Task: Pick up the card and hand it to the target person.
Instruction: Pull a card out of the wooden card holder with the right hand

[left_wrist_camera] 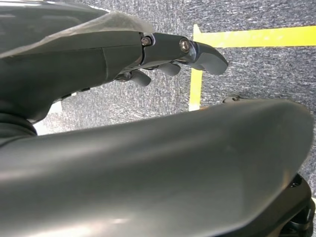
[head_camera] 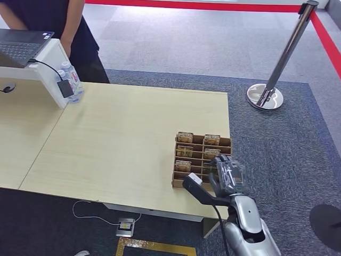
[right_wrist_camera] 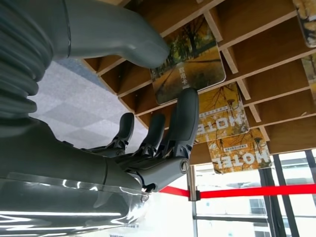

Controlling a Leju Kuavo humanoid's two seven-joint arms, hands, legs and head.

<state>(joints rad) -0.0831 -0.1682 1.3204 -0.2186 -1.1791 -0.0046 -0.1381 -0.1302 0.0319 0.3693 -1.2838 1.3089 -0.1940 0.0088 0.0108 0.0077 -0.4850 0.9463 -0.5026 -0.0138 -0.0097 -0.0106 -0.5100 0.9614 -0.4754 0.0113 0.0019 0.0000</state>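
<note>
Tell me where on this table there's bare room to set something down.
The widest free patch is the light table top between the water bottles at the far left and the wooden card rack at the near right. It is crowded at the rack, where the right hand reaches among the cards.

Our right arm silver, comes in from lower right, reaches forward and up. Our right hand at its end, dark fingers pointing ahead; in right wrist view, thick grey thumb stretched out, dark fingers apart from it and gently curled, nothing clasped. Our left hand hangs low, fingers extended and loose, holding nothing.
</note>
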